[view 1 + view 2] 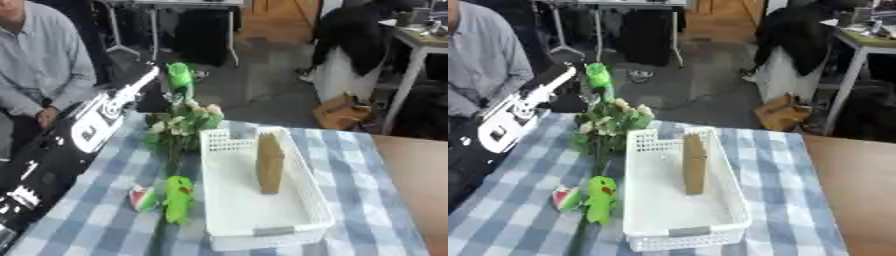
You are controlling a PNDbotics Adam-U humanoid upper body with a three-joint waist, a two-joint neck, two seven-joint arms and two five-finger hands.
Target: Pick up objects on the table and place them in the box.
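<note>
Flowers (182,125) sit at the middle of it all: a bunch with pale blooms and green leaves, its stems running down toward the near edge of the blue-and-white checked tablecloth (96,220). The robot's left arm (83,135) comes in from the left side, black with white panels, stretched up and away over the far edge of the table. At its tip, where the left hand (149,76) should be, I can only make out a narrow pale end, and I cannot tell how the fingers stand. Just beyond that tip, a bright green object (180,75) shows, right above the flower heads; whether the hand is touching or holding it I cannot say.

Well back toward the robot from that hand, near the stems, lie two small things side by side: a green toy (178,197) with a spot of red on it, and, touching or nearly touching its left side, a watermelon-slice piece (142,197), red with a green rim. Right of them, and down-right of the hand, stands the white box (302,170), an open plastic basket with slotted walls. Inside it a brown flat object (269,162) stands upright on edge, near the middle.

The right hand shows in neither view.
</note>
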